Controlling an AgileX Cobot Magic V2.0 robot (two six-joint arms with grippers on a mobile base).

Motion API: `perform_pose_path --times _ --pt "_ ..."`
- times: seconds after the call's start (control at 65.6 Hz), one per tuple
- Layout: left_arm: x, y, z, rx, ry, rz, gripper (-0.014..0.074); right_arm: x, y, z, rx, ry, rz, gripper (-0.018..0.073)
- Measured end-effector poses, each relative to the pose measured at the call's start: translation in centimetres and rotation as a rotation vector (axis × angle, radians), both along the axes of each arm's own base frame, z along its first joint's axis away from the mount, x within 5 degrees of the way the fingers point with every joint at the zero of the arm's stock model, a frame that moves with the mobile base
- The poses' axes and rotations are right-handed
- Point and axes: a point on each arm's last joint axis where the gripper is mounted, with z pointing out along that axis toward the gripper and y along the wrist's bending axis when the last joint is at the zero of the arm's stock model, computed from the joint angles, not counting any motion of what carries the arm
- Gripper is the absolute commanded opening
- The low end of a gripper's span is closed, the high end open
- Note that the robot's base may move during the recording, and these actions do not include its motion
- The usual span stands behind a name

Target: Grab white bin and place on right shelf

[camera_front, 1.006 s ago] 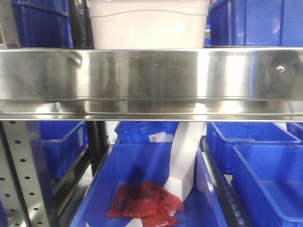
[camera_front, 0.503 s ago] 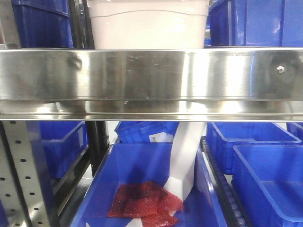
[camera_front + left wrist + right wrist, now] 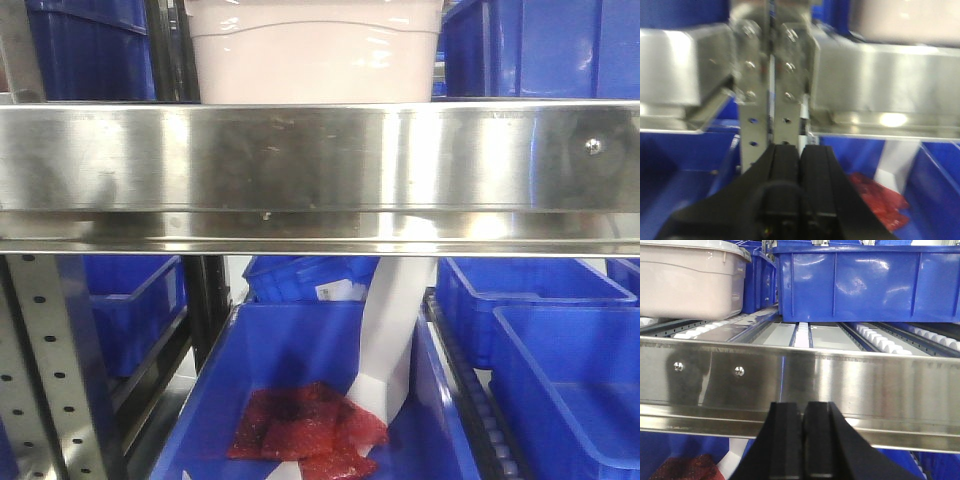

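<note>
The white bin [image 3: 312, 55], pale pinkish and translucent, stands on the upper shelf behind its broad steel front rail [image 3: 320, 165]. The left wrist view catches a blurred corner of the white bin [image 3: 905, 20] at top right, and the right wrist view shows the white bin [image 3: 690, 282] at upper left on the rollers. My left gripper [image 3: 800, 150] is shut and empty, below the rail and facing the perforated uprights [image 3: 771, 100]. Just in front of the steel rail [image 3: 865, 385], my right gripper [image 3: 802, 407] is also shut and empty. Neither gripper touches the bin.
Blue bins [image 3: 540, 45] flank the white bin, and a large blue bin [image 3: 865, 282] sits to its right on white rollers [image 3: 880, 340]. On the level below, a blue bin [image 3: 290, 350] holds red mesh bags [image 3: 305, 430] and a white strip [image 3: 390, 330].
The front view has barely shifted. The dark reflections on the steel rail have spread and changed shape. The white bin has not moved.
</note>
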Motion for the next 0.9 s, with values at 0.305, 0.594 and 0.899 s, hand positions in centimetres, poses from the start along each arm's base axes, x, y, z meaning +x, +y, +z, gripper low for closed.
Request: perform_pose_path --times 0.305,0.594,0.899 --pt "-0.01 -0.09 0.92 0.020 -0.106 -0.025 -0.0117 0.00 0.00 0.00 0.000 0.000 0.000 0.0055" --pt "0.00 -0.08 0.92 0.019 -0.106 -0.022 -0.0117 0.00 0.00 0.00 0.000 0.000 0.000 0.0055" --pt "0.02 0.12 1.00 0.018 -0.113 0.013 -0.0117 0.00 0.00 0.00 0.000 0.000 0.000 0.0055"
